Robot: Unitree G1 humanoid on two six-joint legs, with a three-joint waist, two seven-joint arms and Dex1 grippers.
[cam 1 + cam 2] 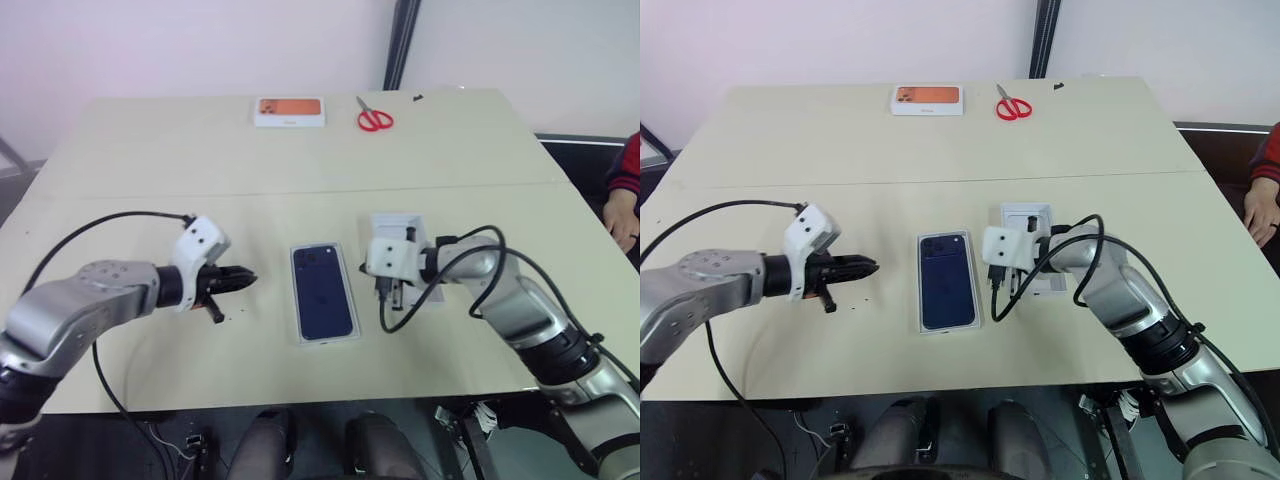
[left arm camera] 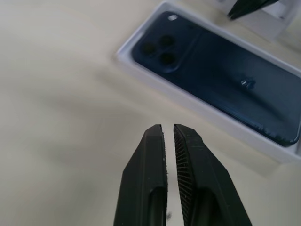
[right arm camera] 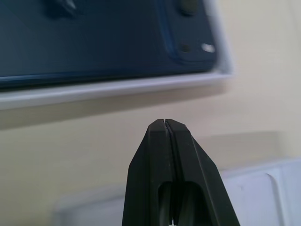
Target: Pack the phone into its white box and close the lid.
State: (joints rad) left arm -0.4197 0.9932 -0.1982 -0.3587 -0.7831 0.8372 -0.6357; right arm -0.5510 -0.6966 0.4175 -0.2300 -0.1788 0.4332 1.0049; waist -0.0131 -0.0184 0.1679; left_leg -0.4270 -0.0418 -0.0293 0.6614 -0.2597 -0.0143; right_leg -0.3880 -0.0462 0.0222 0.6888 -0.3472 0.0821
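Beige table (image 1: 150, 160), phone (image 1: 324, 292) in white box (image 1: 300, 318), lid (image 1: 400, 226) beside

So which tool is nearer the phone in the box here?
The right. The right tool hangs just beside the phone, above the lid lying next to the white box. The left tool sits further off on the other side.

The beige table (image 1: 150, 160) bears scissors (image 1: 374, 118), an orange-pictured box (image 1: 289, 111) — and the white box (image 1: 300, 300) (phone (image 1: 323, 292) inside).
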